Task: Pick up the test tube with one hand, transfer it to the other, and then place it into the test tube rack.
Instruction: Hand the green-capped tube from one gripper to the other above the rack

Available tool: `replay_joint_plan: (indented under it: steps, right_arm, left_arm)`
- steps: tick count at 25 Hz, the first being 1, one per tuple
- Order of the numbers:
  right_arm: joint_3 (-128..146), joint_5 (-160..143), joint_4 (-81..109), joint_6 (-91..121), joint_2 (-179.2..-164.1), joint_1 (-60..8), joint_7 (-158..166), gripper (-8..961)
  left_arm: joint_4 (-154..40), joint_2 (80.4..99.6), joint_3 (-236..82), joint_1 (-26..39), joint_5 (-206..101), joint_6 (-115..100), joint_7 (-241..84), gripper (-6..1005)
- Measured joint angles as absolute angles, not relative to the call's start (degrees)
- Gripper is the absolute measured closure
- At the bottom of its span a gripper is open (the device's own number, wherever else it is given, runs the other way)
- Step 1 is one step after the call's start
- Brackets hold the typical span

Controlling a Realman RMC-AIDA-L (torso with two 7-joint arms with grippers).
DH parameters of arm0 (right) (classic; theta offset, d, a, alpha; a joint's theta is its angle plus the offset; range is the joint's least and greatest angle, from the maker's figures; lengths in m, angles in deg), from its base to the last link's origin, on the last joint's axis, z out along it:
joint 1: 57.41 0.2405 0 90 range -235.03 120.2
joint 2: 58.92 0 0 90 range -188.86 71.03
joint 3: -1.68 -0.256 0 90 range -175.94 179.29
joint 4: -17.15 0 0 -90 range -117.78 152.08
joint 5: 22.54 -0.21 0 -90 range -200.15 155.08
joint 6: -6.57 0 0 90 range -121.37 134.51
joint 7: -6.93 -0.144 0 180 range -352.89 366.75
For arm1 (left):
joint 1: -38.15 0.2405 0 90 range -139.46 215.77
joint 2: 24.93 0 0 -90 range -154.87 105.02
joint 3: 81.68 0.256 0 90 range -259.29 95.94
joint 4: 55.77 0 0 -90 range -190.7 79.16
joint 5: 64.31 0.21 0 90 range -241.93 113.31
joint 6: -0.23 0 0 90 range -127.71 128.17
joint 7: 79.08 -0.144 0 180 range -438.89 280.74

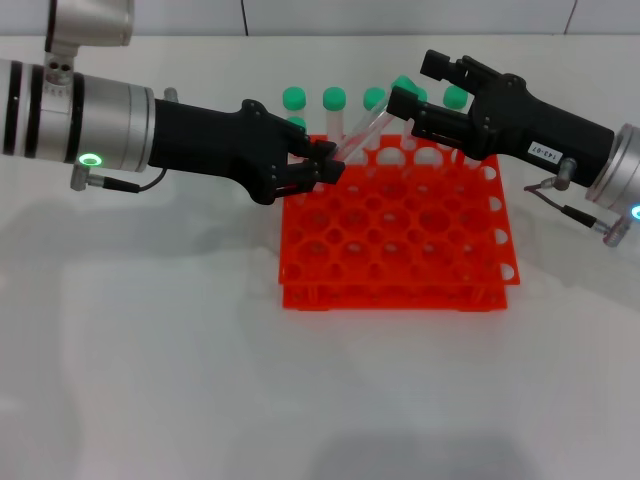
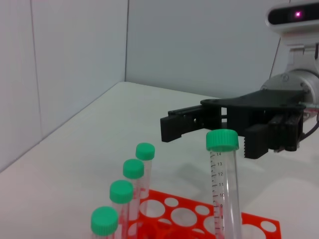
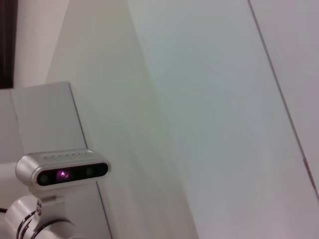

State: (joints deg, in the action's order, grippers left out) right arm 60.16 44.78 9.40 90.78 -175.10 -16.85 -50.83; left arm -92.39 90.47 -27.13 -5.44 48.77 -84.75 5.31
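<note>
The test tube (image 1: 358,136) is clenched near its tip by the left gripper (image 1: 325,165) above the rack's (image 1: 400,250) 11 o'clock corner. Its cap is flanked by the parted right gripper (image 1: 412,92); contact is unclear.

A silver camera bar (image 3: 63,172) with a purple-lit lens sits low; pale wall panels (image 3: 209,109) behind — one thin seam.

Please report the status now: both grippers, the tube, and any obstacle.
Left gripper shut on the test tube, above the test tube rack. Right gripper open at the tube's cap end, not yet closed. Other capped tubes stand close by.
</note>
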Motion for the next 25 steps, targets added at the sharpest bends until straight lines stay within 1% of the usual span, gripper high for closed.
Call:
replay_joint_plan:
  steps: [25]
  right_arm:
    - [60.9, 44.4, 12.0, 93.2, -175.10, -15.7, -50.2, 252]
  left_arm:
    - [-92.5, 91.11, -27.1, -5.4, 48.7, -84.1, 4.6, 809]
